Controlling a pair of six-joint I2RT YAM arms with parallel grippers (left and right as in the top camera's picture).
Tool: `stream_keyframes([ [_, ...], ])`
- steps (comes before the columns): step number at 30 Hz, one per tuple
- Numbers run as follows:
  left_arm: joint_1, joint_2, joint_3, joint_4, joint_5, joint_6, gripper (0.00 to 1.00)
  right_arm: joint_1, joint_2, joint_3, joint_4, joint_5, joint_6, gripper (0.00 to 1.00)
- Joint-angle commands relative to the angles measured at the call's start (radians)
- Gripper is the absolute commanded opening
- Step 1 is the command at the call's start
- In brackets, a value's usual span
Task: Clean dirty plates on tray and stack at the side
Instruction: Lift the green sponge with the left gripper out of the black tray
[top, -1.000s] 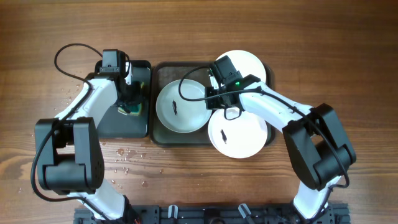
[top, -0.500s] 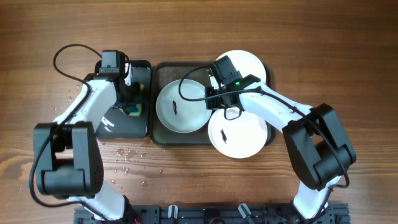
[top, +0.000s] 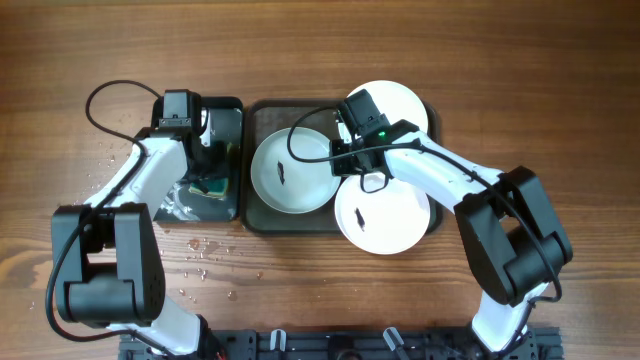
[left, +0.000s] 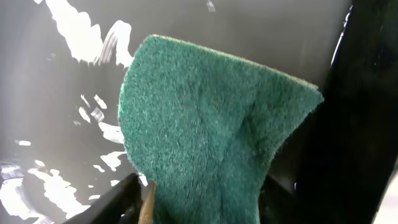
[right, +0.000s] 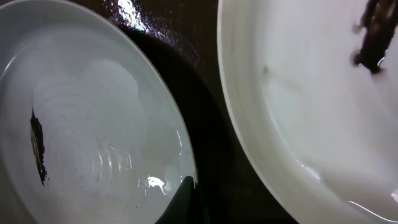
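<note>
3 dirty plates (top: 283, 185) carry dark smears: 1 lies inside the tray (top: 265, 115), 1 overhangs its back rim, and 1 its front rim. The right claw (top: 338, 165) is closed at the inside plate's right edge. Left of the tray, over a smaller black tray (top: 228, 115), the left claw (top: 208, 170) has a green sponge (left: 211, 137) between its fingers; I cannot tell whether it grips.

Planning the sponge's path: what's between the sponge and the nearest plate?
Overhead shows only two rims between sponge and plate: the black tray's and the big tray's.
</note>
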Motion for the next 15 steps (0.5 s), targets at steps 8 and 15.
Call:
stream_keyframes([
  [8,0.007,0.011,-0.048,0.074,-0.011,0.003,0.51,-0.002,-0.018,-0.010,0.002,0.006,0.011,0.05],
  [15,0.008,0.013,-0.048,0.069,-0.004,0.004,0.04,-0.002,-0.018,-0.010,0.002,0.006,0.011,0.05],
])
